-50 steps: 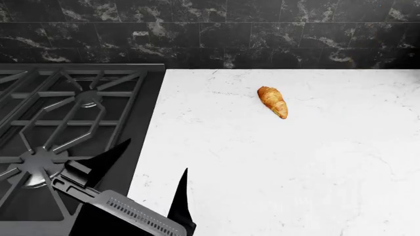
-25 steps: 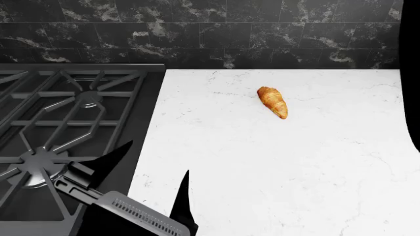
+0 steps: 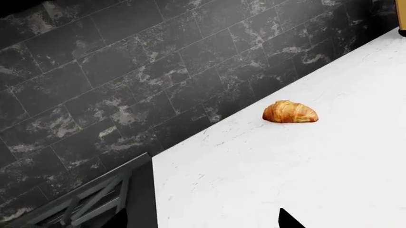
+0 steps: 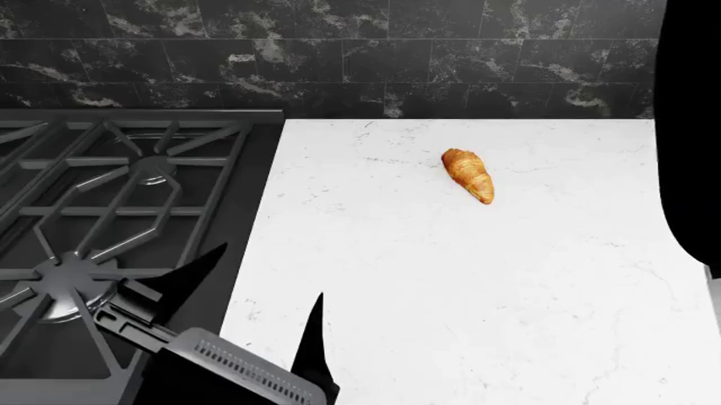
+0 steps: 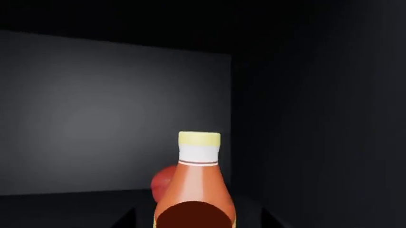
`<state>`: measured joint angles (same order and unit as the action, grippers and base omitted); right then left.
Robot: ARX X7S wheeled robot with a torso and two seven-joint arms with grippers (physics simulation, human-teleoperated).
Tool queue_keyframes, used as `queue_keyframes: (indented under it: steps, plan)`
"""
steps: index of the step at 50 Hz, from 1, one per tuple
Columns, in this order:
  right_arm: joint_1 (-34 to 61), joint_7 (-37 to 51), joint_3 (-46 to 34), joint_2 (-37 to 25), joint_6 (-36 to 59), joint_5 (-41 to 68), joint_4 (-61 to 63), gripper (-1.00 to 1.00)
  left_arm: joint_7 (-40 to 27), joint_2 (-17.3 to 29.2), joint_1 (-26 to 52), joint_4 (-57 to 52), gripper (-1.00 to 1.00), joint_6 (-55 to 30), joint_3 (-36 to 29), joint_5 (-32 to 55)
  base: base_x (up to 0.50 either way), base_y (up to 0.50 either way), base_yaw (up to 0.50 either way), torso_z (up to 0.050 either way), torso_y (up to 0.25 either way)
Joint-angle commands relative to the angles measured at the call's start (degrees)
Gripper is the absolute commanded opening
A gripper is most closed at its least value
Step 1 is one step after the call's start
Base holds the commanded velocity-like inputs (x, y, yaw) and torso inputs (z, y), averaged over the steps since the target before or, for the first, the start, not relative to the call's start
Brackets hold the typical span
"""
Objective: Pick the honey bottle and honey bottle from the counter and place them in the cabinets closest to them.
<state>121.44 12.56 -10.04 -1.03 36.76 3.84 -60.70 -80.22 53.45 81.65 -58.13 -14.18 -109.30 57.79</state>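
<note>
resting on the white counter (image 3: 266,171), the croissant (image 3: 290,112) shows in the left wrist view near the dark marble backsplash (image 3: 127,80), with the stove grate (image 3: 89,204) off to one side of it; both fingertips of the gripper show at the bottom edge, wide apart.

head view: the left gripper (image 4: 253,304) hovers over the stove edge (image 4: 253,211), fingers wide apart and empty, well short of the croissant (image 4: 468,175). a black arm (image 4: 690,126) fills the far side beyond the croissant.

right wrist view: a honey bottle (image 5: 195,190) stands upright inside a dark cabinet (image 5: 95,109), a red object (image 5: 163,180) just behind it. the right gripper's fingers are not visible, so its grip cannot be told.
</note>
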Motion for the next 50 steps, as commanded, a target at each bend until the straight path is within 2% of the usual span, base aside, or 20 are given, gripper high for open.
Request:
queue_keyframes:
  steps: [1,11,24,31,50]
  plan:
    - [-2.1,-0.9,2.9,-0.4,0.7,-2.3,-14.3,1.00,-0.3,-0.2,-0.3,-0.1,1.00,0.1,-0.3,-0.4,0.00,0.00,0.00,0.000,0.000]
    - [-0.3,-0.4,1.7,0.7,0.9,-2.3,-14.2,1.00,-0.6,0.1,-0.2,-0.8,1.00,0.2,-0.5,-0.8,0.00,0.00,0.00,0.000,0.000]
    - [0.9,1.3,-3.5,0.8,1.6,2.2,-13.0,1.00,-1.5,0.2,0.6,-1.5,1.00,0.9,-2.1,-1.6,0.00,0.00,0.00,0.000,0.000]
    - [-2.2,2.1,-4.2,-0.2,8.5,4.1,-1.9,1.00,-2.9,-0.7,2.5,-1.7,1.00,1.9,-4.8,-1.8,0.00,0.00,0.00,0.000,0.000]
    - [-6.1,3.5,-3.1,-1.5,18.7,8.5,14.8,1.00,-6.9,-3.6,8.9,-1.7,1.00,6.4,-13.5,-2.0,0.00,0.00,0.00,0.000,0.000]
